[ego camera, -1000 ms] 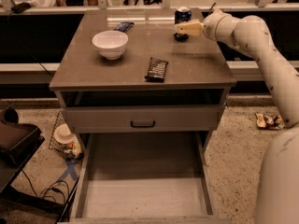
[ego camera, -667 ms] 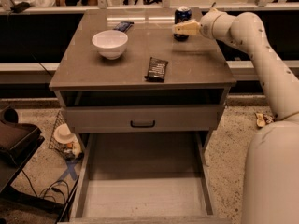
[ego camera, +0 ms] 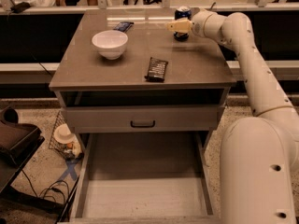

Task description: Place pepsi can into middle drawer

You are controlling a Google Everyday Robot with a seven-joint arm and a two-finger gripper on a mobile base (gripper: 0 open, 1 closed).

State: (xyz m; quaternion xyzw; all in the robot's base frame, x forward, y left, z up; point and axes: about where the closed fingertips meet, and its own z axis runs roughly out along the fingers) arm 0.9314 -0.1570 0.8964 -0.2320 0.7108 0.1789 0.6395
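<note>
The pepsi can, dark blue with a silver top, stands upright at the back right of the cabinet top. My gripper reaches in from the right at the can's height and covers the can's middle in this view. I cannot tell if it touches the can. The middle drawer is pulled out wide at the bottom front, with a pale grey floor and nothing in it.
A white bowl stands at the back left of the cabinet top. A flat dark snack bar lies in the middle, and a small blue packet at the back. A closed drawer front with a black handle sits above the open drawer. Clutter lies on the floor at the left.
My gripper has shifted slightly left across the front of the can. The can, bowl and drawer have not moved.
</note>
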